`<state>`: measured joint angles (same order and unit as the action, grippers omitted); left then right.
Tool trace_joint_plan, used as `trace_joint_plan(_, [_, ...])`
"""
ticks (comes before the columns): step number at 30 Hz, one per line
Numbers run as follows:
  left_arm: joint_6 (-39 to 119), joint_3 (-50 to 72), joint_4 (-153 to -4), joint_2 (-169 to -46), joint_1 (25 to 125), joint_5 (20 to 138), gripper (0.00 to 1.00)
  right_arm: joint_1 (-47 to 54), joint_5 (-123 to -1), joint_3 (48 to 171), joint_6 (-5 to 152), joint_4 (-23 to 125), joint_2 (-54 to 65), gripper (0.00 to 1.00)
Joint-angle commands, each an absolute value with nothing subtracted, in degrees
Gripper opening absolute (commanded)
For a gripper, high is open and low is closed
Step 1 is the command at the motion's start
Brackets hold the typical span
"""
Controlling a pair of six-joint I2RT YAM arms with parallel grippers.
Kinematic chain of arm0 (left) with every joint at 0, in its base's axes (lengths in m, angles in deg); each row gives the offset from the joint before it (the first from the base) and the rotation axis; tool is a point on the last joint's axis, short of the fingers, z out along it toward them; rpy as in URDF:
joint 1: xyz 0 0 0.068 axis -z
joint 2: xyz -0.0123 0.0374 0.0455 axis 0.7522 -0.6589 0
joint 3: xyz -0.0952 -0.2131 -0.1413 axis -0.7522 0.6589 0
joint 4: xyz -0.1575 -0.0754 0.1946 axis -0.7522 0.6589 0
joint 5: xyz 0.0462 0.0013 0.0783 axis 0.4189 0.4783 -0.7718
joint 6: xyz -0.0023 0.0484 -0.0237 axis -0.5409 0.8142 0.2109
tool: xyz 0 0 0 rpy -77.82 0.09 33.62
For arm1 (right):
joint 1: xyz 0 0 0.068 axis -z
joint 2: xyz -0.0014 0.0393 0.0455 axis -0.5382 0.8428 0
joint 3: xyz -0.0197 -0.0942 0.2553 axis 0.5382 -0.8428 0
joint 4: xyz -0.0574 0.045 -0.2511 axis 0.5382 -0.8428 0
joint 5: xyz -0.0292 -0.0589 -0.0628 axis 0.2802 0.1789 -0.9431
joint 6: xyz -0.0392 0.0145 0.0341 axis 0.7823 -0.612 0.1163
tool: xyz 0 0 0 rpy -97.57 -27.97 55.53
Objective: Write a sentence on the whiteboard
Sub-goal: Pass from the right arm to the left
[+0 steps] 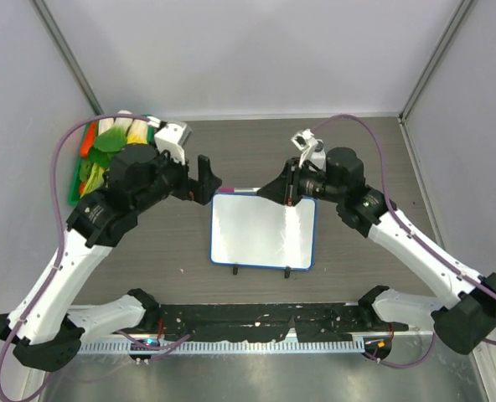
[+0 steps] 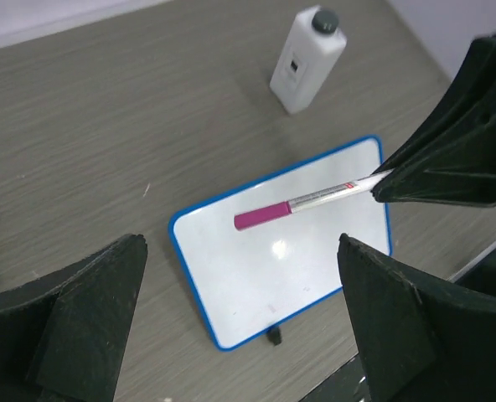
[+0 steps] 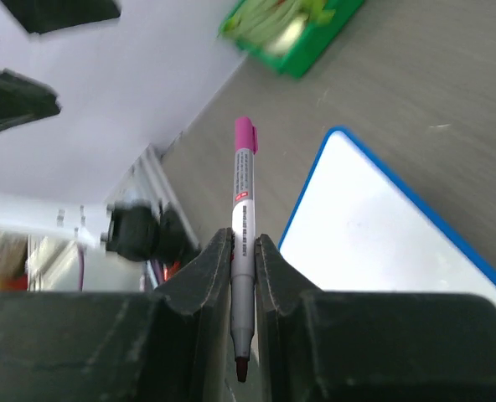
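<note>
The whiteboard [image 1: 263, 234] lies flat in the middle of the table, white with a blue rim and two black clip feet. It also shows in the left wrist view [image 2: 281, 251] and the right wrist view [image 3: 399, 234]. Its face is blank; no sentence shows on it. My right gripper [image 1: 288, 186] [image 3: 244, 251] is shut on a grey marker [image 3: 245, 209] with a pink far end and a bare reddish nib toward the camera. The marker [image 2: 302, 203] hangs over the board's far edge. My left gripper [image 1: 204, 177] [image 2: 240, 310] is open and empty, just left of the marker's pink end.
A white bottle with a grey cap [image 1: 313, 149] [image 2: 307, 59] stands behind the board. A green tray [image 1: 105, 155] [image 3: 290, 25] of mixed items stands at the back left. A black rail [image 1: 256, 318] runs along the near edge.
</note>
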<state>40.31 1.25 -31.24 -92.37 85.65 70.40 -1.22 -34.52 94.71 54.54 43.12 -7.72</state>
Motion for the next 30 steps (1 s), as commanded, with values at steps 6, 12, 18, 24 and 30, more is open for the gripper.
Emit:
trace_joint_plan(6, [18.0,8.0,-58.1,-93.6,84.4,84.3,1.0,-1.1,-71.7,72.0,26.0,74.3,-30.0,0.01])
trace_joint_plan(12, [4.4,12.0,-79.5,-100.1,84.4,97.4,1.0,-1.0,-78.5,61.3,15.2,91.8,-34.5,0.01])
trace_joint_plan(18, [-4.9,11.6,-98.0,-108.6,84.6,102.7,0.99,-1.1,-76.7,59.9,12.4,98.5,-33.9,0.01])
trace_joint_plan(24, [-6.6,7.7,-101.2,-115.4,86.8,104.2,0.88,-1.1,-75.5,60.7,12.2,99.9,-33.1,0.01])
trace_joint_plan(30, [-7.0,7.6,-105.8,-117.6,88.5,103.8,0.73,-1.1,-75.2,60.3,11.1,99.7,-32.3,0.01])
